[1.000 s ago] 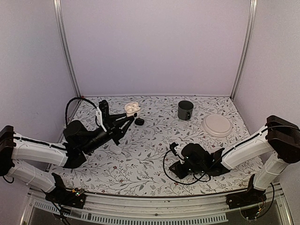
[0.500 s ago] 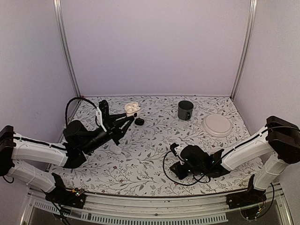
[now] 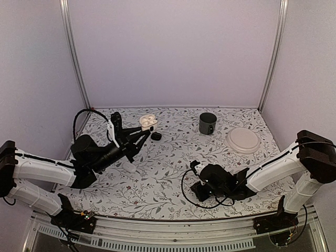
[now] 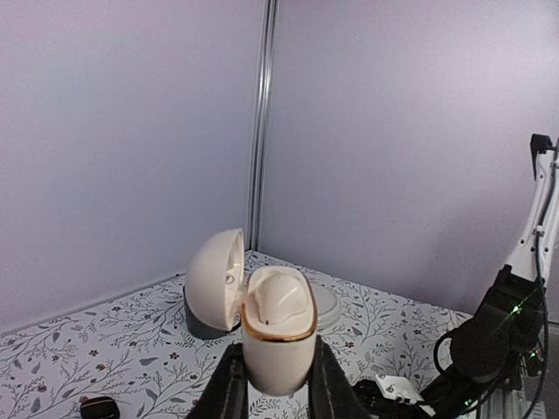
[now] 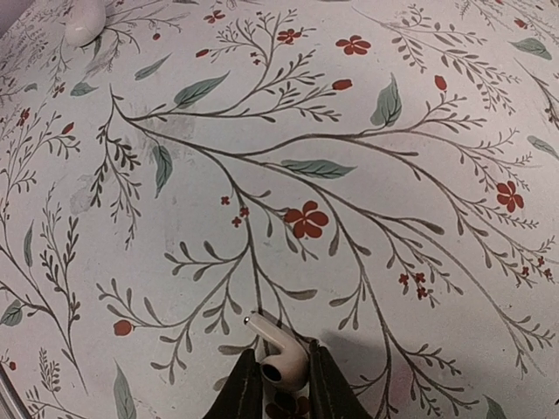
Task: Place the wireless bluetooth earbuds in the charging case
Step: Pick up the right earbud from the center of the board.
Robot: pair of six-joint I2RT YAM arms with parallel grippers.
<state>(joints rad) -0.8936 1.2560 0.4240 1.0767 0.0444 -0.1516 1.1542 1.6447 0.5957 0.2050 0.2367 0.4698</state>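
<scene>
Left jaws clamped on glossy cream egg-shaped charging case [image 4: 278,358], lid open, right jaws pinching smooth white earbud [image 5: 279,353]

A white oval object gets chopped by the right wrist shot's top edge, and the charging case [image 4: 278,336] bottom hides between left fingers [image 4: 225,393].

case [image 3: 148,122] at left, mug [image 3: 207,123], plate [image 3: 243,140] (rightmost)

Glossy plastic case [image 4: 278,342], glossy earbud [image 5: 281,353]
</scene>
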